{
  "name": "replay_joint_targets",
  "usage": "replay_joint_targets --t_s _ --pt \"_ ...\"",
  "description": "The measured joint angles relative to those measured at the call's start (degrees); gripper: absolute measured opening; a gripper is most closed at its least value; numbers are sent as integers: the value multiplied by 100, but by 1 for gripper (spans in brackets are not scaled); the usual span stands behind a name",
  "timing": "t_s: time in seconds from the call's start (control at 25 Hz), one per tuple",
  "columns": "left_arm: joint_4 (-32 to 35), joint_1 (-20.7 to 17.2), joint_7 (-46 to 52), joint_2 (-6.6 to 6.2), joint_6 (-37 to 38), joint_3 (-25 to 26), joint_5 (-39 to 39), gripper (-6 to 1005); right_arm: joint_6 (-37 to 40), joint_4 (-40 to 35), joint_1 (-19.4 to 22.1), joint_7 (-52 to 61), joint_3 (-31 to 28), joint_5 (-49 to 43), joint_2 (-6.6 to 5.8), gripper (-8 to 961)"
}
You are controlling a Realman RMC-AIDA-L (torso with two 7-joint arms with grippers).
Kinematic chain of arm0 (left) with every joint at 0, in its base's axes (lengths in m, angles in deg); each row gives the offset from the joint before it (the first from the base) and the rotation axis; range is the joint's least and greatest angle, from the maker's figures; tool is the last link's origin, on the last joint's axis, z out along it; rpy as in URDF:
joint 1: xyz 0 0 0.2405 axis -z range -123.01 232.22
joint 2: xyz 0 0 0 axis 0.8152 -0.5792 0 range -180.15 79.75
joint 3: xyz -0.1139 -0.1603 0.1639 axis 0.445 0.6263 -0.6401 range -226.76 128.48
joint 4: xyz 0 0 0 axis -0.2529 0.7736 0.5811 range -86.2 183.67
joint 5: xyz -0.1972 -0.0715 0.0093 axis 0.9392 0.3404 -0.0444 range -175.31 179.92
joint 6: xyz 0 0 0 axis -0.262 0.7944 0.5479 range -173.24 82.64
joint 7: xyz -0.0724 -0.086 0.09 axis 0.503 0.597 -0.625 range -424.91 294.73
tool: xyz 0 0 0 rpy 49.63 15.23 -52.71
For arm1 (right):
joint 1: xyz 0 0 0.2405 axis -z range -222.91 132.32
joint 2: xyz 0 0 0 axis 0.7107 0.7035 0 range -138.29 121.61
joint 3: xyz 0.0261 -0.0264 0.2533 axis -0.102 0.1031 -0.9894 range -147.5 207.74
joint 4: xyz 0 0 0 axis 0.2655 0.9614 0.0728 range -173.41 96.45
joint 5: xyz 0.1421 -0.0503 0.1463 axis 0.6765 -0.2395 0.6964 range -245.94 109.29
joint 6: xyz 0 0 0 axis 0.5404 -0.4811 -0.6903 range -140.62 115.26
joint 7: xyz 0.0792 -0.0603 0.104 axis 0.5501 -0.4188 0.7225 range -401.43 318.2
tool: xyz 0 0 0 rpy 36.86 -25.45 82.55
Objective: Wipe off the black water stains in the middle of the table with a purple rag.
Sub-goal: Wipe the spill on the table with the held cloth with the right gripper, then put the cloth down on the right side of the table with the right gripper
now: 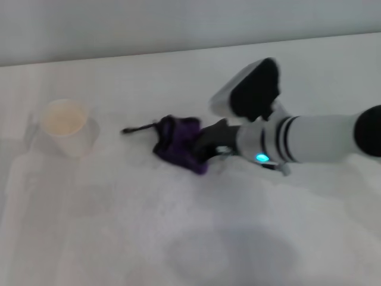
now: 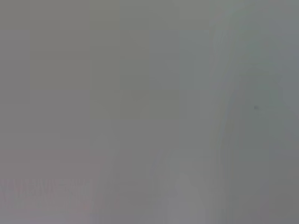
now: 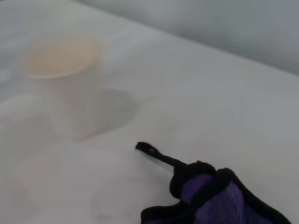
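Purple rag (image 1: 178,143): bunched on the table (image 1: 178,238) near its middle, the black loop strap (image 1: 138,128) trailing from it toward the paper cup (image 1: 64,126); the right wrist view shows the same crumpled cloth (image 3: 219,200) with the strap (image 3: 159,155) lying flat.
Black water stains: no dark blot shows anywhere on the white surface; whether it lies under the rag or is already gone cannot be told.
Right gripper (image 1: 209,143): pressed against the side of the rag away from the cup, its dark fingers clamped on the cloth as far as the head view shows.
Right arm: reaches in low from the side opposite the cup.
Left gripper: not in sight; its wrist camera shows only a featureless grey field.
Paper cup: upright, well apart from the rag.
Step in hand: judged to be the wiping stroke itself, rag down on the table.
Next move calls for: keeping downward pressure while sweeping, then letting go of the rag on the table.
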Motion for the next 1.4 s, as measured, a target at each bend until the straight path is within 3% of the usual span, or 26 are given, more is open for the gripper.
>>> replay_joint_targets --t_s 0.16,0.64,0.92,1.12,1.4 --pt "4 0 0 0 12 5 0 879 -231 31 222 -322 -634 -7 -45 93" --pt "10 -42 65 0 27 44 1 879 -1961 -387 1216 -1349 -2548 -24 -87 91" --pt "0 -95 68 0 31 44 26 879 -2472 -916 1722 -1427 -2825 -31 -130 91" --pt "0 -36 70 0 35 44 32 879 -2983 -878 1787 -1611 -3188 -39 -130 121" --pt "0 -3 70 0 35 44 45 879 -2990 -861 1797 -1924 -3263 45 -106 195"
